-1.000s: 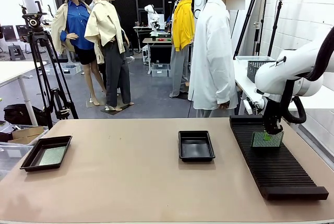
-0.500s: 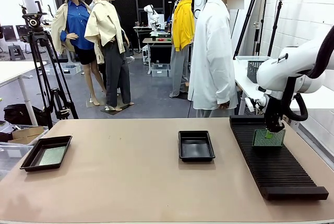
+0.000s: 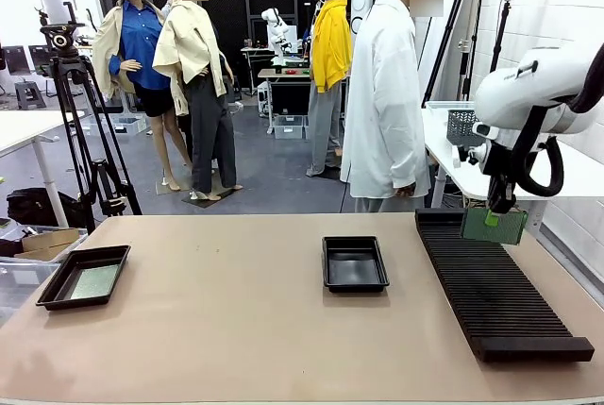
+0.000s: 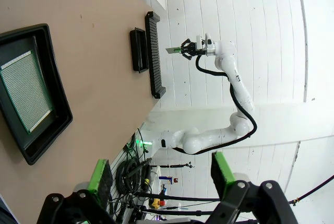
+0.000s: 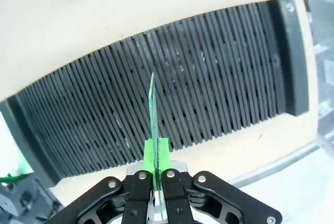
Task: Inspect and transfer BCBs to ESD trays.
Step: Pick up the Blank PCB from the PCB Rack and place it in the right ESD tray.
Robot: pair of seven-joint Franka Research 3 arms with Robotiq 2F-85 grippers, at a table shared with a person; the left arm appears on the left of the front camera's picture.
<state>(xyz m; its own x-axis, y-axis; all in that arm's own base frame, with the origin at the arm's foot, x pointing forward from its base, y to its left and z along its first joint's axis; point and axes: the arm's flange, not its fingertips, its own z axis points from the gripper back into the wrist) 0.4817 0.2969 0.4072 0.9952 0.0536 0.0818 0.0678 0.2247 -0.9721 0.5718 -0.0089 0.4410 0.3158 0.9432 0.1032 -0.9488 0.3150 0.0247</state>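
the right fingers [image 3: 492,218] are closed on the top edge of a green board [image 3: 496,227]. the board hangs upright below them, above the far end of the long black slotted rack [image 3: 495,301], with open air between its bottom edge and the ridges. in the right wrist view the board [image 5: 153,104] sticks straight out from the clamped green pads [image 5: 155,153], seen edge-on and roughly in line with the slots of the rack [image 5: 219,72]. the slots beneath it are open right across to the rack's raised end rails.

to the left of those fingers, down on the bench [image 3: 236,339], lies a black tray [image 3: 355,286] with a bare floor. its right rim is well clear of the rack's left edge, a gap of bench nearly as wide as the tray between them.

the left fingers [image 4: 160,171] are spread wide and hold nothing, raised well off the bench. ahead of them and to one side sits the other tray [image 4: 58,108], near the bench's edge, with a second board [image 4: 23,91] lying flat inside its rim. a broad stretch of bare bench separates the two trays.
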